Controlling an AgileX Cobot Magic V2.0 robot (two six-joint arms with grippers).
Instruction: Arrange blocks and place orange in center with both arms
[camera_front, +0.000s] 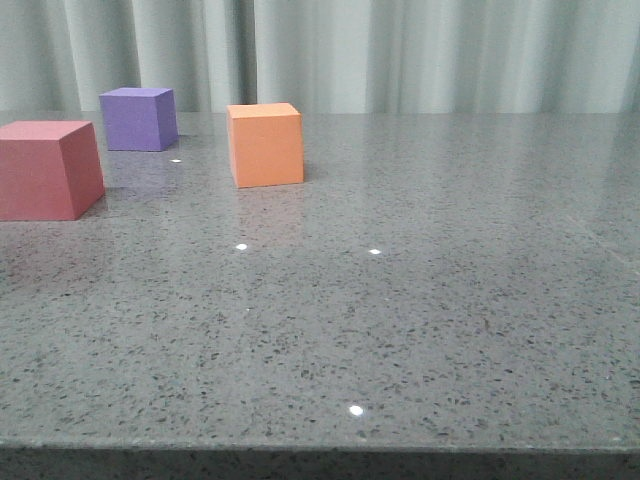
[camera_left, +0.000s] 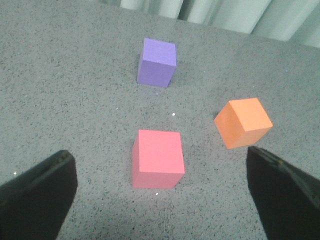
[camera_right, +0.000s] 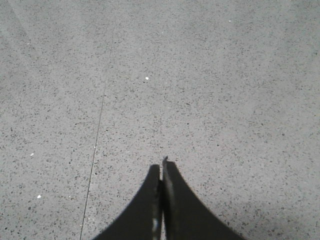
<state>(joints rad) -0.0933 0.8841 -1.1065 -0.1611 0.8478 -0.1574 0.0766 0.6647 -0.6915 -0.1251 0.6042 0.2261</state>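
The table (camera_front: 420, 330) is a grey speckled stone-like slab with a glossy finish; small bright light reflections dot it in the front view. A pale pleated curtain (camera_front: 420, 55) closes off the room along the top of that frame. 3 cubes stand on the slab in the upper left of the front view, all apart from one another: the red cube (camera_front: 45, 170) at the left edge, the purple cube (camera_front: 138, 118) behind it near the curtain, and the orange cube (camera_front: 265, 145) to their right, left of frame center. In the left wrist view the left gripper (camera_left: 165, 195) hangs above the slab with its fingers (camera_left: 37, 200) spread wide, holding nothing; the red cube sits between them at lower center, purple above, orange at right. In the right wrist view the right gripper (camera_right: 161, 175) has its fingers pressed together over bare slab, with a thin seam line (camera_right: 97, 130) running down the left half.
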